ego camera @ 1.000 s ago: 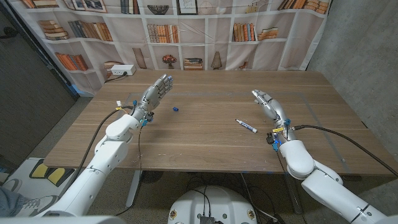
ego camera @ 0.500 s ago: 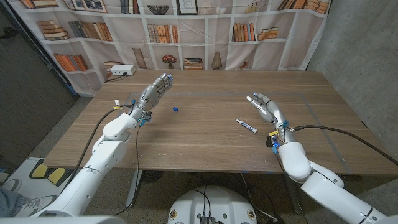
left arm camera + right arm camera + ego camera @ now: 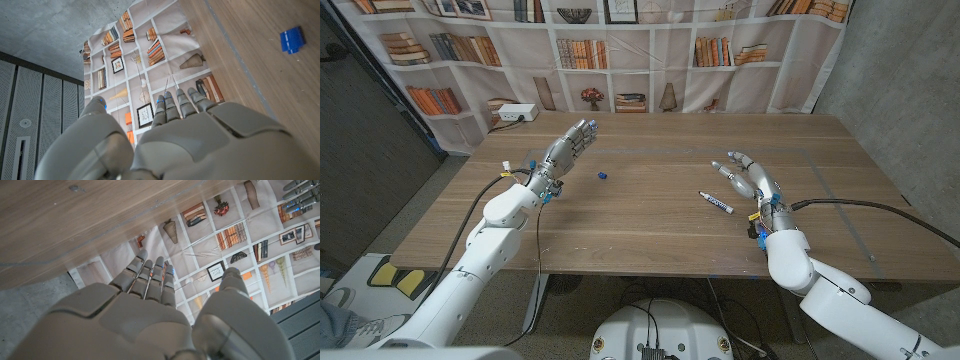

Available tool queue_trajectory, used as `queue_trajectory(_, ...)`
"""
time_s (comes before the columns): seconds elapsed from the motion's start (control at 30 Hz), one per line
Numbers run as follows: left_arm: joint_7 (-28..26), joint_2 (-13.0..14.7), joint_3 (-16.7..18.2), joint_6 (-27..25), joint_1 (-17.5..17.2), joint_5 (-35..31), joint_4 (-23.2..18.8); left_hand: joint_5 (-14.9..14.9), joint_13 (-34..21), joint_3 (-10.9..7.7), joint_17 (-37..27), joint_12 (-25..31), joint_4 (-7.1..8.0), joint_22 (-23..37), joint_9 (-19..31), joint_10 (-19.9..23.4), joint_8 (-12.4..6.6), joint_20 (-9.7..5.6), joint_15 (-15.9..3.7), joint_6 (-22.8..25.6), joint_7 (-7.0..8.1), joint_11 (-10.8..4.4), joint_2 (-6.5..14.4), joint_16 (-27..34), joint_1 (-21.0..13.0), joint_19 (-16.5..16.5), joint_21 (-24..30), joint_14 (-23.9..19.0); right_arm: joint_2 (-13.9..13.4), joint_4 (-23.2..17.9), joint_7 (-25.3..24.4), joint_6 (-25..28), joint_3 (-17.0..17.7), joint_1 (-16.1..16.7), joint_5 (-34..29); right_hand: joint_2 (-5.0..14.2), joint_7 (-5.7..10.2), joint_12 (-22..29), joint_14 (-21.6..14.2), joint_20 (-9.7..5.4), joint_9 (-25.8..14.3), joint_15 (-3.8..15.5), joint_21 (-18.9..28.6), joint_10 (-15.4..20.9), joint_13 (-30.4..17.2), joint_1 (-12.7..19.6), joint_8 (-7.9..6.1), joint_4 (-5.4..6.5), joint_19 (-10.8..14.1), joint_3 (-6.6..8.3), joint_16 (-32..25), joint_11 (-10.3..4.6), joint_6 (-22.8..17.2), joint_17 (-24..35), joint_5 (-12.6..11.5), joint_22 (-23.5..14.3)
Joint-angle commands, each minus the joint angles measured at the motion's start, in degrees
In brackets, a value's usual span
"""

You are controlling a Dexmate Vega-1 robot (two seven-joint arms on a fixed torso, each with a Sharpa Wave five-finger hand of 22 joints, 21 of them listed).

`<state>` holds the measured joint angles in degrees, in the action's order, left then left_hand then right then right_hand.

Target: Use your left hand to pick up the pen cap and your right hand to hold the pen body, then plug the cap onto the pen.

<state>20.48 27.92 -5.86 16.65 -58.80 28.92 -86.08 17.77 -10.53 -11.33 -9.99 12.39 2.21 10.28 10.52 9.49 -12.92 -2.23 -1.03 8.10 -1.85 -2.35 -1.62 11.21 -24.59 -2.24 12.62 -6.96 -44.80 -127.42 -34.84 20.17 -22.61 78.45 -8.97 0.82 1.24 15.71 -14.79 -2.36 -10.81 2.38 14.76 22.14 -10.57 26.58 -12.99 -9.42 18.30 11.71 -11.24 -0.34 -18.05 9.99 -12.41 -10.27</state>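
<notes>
Lying on the brown wooden table [image 3: 650, 215], the small blue plastic pen cap [image 3: 603, 175] is sitting at three o'clock of the left robot hand [image 3: 570, 148], whose fingers are held still and straight, empty. The slim white pen body [image 3: 716, 203] is lying at nine o'clock of the right robot hand [image 3: 750, 176], whose empty fingers are closing slightly.

Head camera high, looking down over table [image 3: 650, 220], wrist cameras close behind each hand, turned, both sharing tabletop and bookshelf backdrop [image 3: 620, 40].
</notes>
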Motion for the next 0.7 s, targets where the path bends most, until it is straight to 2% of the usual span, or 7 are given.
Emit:
queue_trajectory(0.03, 0.86, 0.23, -0.26, 0.50, 0.08, 0.46, 0.34, -0.26, -0.32, 0.03, -0.34, 0.00, -0.36, 0.07, 0.30, 0.33, 0.23, -0.65, 0.18, 0.44, 0.02, 0.12, 0.28, -0.12, -0.19, -0.34, -0.07, -0.44, -1.37, -3.52, 0.23, 9.40, -3.53, -1.47, -4.80, 0.10, 0.51, 0.45, -0.95, -1.57, -0.28, 0.37, -0.31, 0.88, -0.26, 1.27, -0.27, -0.07, 0.46, 0.39, -0.07, -0.29, -0.91, 0.12, 0.33, -0.20)
queue_trajectory(0.3, 1.06, 0.18, 0.05, 1.40, -0.29, 0.75, 0.32, -0.38, -0.32, 0.07, -0.35, -0.11, -0.35, 0.08, 0.31, 0.26, 0.30, -0.65, 0.22, 0.53, 0.03, 0.36, 0.38, -0.19, -0.26, -0.32, -0.15, -0.35, -1.83, -5.03, 1.28, 16.20, -7.13, -3.62, -8.39, 0.38, 0.78, 0.20, -0.72, -0.93, -0.31, 0.18, -0.71, 0.63, -0.31, 2.63, 0.02, -0.22, 0.12, 0.86, 0.21, -0.98, -0.66, 0.13, 0.29, -0.20)
queue_trajectory(0.47, 1.29, 0.45, 0.22, 1.74, -0.22, 0.87, 0.40, -0.45, -0.33, 0.09, -0.36, -0.18, -0.35, 0.09, 0.32, 0.21, 0.31, -0.64, 0.23, 0.65, 0.10, 0.37, 0.45, -0.23, -0.31, -0.33, -0.19, -0.28, -1.66, -4.79, 1.55, 18.95, -9.06, -5.02, -10.01, 0.10, 1.22, 0.60, -1.51, -0.71, -0.41, 0.29, -1.10, 2.05, -0.42, 4.49, -0.21, -0.45, 0.12, 1.25, 0.15, -1.59, -1.74, 0.14, 0.23, -0.19)
queue_trajectory(0.7, 1.94, 0.48, 0.17, 2.28, 0.33, 1.12, 0.89, -0.57, -0.34, 0.12, -0.36, -0.20, -0.34, 0.09, 0.32, 0.35, 0.41, -0.51, 0.19, 0.66, 0.08, 0.22, 0.55, -0.26, -0.39, -0.18, -0.31, -0.27, -1.43, -4.06, 2.14, 21.35, -10.97, -6.82, -11.13, -0.34, 1.52, 0.73, -2.02, -0.64, -0.46, 0.71, -1.29, 2.63, -0.50, 5.52, -0.32, -0.52, 0.25, 1.38, 0.13, -2.11, -2.35, 0.16, -0.02, -0.18)
